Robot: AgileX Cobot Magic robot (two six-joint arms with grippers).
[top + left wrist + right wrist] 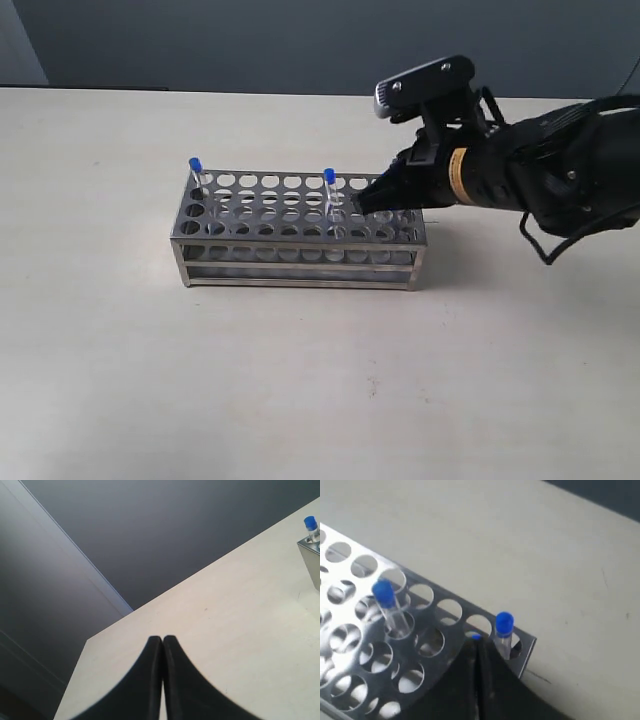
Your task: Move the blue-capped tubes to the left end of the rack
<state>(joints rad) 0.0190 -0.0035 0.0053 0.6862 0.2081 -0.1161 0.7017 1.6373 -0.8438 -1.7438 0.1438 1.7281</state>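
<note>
On my exterior feed the rectangular shiny steel test-tube rack (300, 262) sits at the centre of the pale beige table (300, 400), its long side towards the camera. One thin clear tube with a bright blue cap (197, 175) stands upright in a back hole at the rack's left end. A second blue-capped tube (330, 190) stands upright a little right of the rack's middle, among the back rows. The black right gripper (362, 203) reaches in from the right of the frame. It hangs over the right part of the rack, with its tip just beside that second tube.

My right wrist feed shows a third blue-capped tube (504, 630) upright in a corner hole of the rack; on the exterior feed the arm hides it. The right gripper's jaws are pressed together. A sliver of blue shows right at the seam of the tips, but they are shut with no tube between them.

The black left gripper (162, 640) hovers over bare table with its jaws fully together and nothing between them, well apart from the rack's left end.

A gold band (458, 178) rings the right arm; any print on it is too small for me to read.
</note>
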